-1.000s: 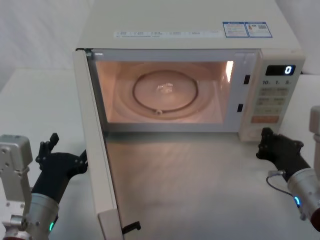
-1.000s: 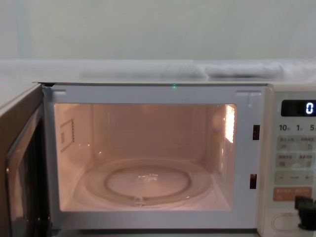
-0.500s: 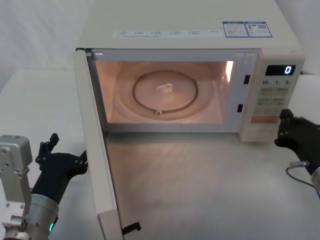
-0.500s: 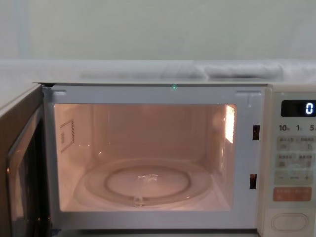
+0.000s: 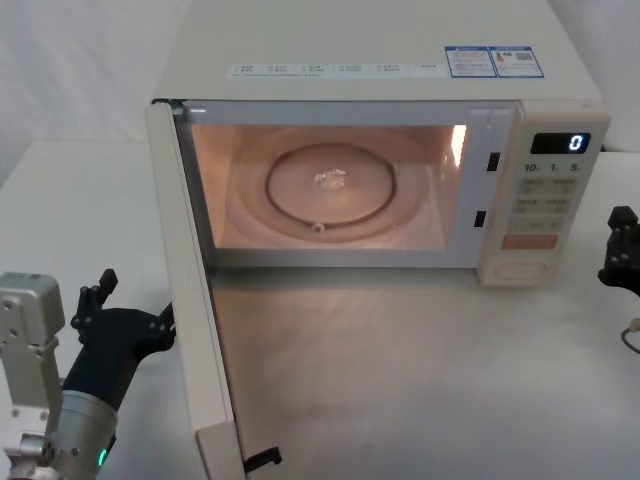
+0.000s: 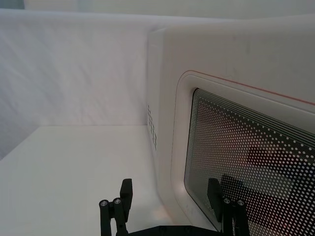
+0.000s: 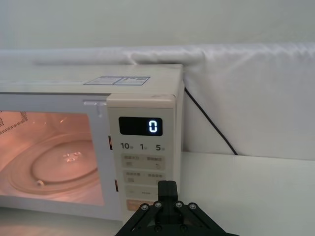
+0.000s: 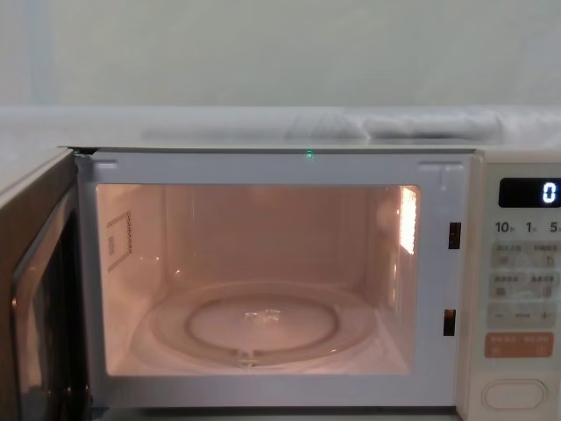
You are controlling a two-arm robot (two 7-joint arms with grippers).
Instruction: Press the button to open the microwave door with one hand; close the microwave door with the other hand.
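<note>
The left gripper sits spread just outside the microwave door, which stands swung wide open. The right gripper, its fingers unreadable, hovers right of the control panel, clear of the button. A glass turntable lies in the lit cavity

We see the microwave door swung wide at our left, its inner face toward the lit cavity; the glass turntable lies inside; the display reads 0; the button sits lowest on the control panel.
</note>
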